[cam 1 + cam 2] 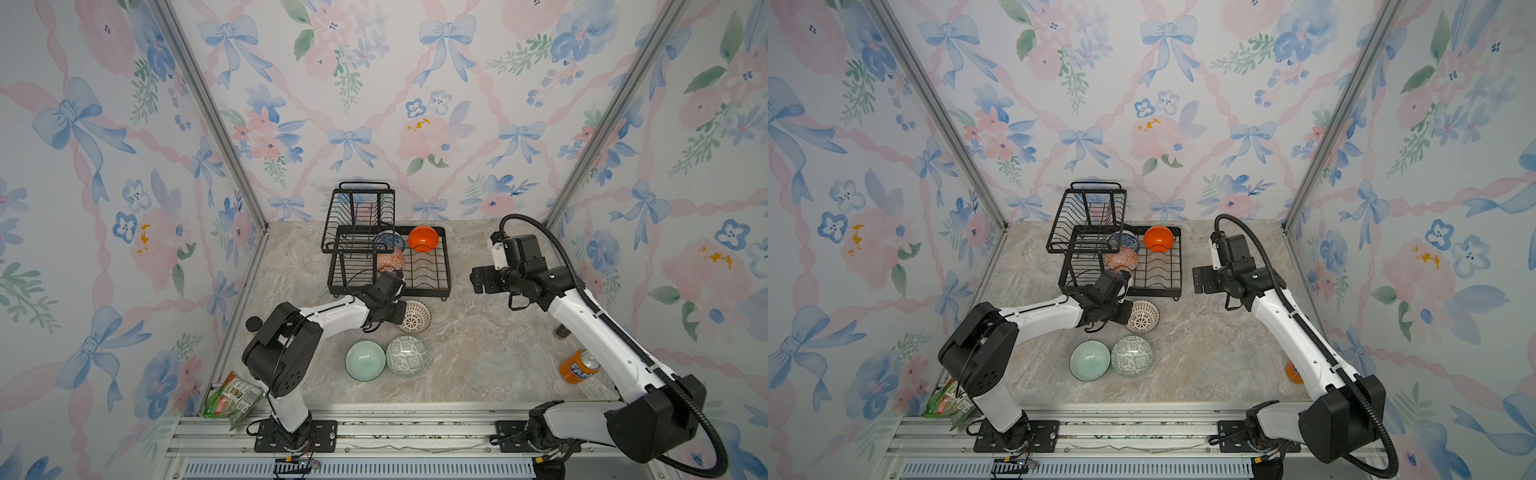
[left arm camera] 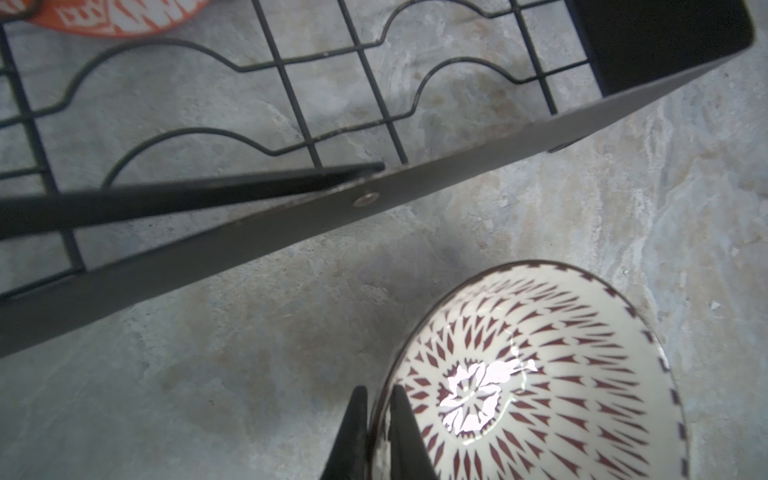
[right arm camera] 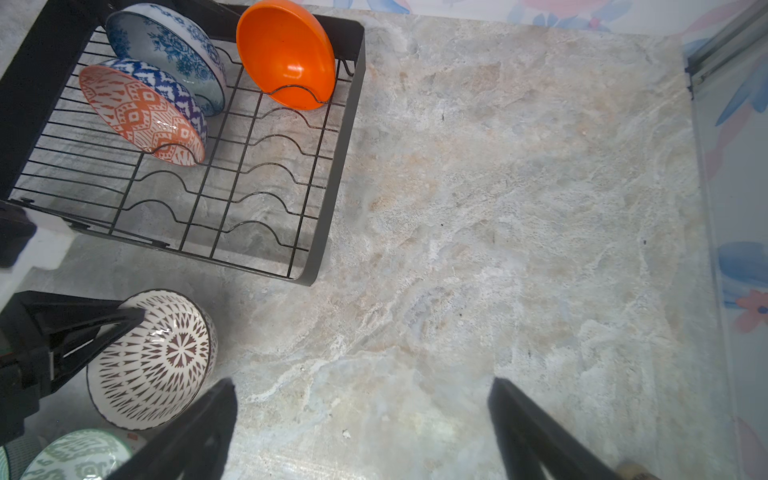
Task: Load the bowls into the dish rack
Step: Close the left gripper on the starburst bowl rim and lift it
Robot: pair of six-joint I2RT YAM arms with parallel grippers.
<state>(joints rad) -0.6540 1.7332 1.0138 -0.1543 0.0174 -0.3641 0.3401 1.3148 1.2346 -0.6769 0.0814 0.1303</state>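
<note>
The dish rack [image 3: 341, 145] fills the upper left of the frame. A blue-patterned bowl [image 3: 166, 50], an orange-white geometric bowl [image 3: 141, 116] and a plain orange bowl [image 3: 286, 54] stand on edge in its slots. Below it on the desk [image 3: 519, 208], the left hand [image 3: 132, 314] pinches the rim of the white lattice bowl [image 3: 158, 365] (a grey-green geometric bowl [image 3: 79, 457] peeks in at the lower left corner). The right hand [image 3: 362, 388] is spread wide along the bottom edge.

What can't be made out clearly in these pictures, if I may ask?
- Blue-patterned bowl: in both top views, mostly hidden by wires of the raised basket.
- Soda can: in a top view, nearly all behind the right arm.
- Grey-green bowl: right wrist view, cut off by the bottom edge.
- Orange-white bowl: left wrist view, cut off by the top edge.
</note>
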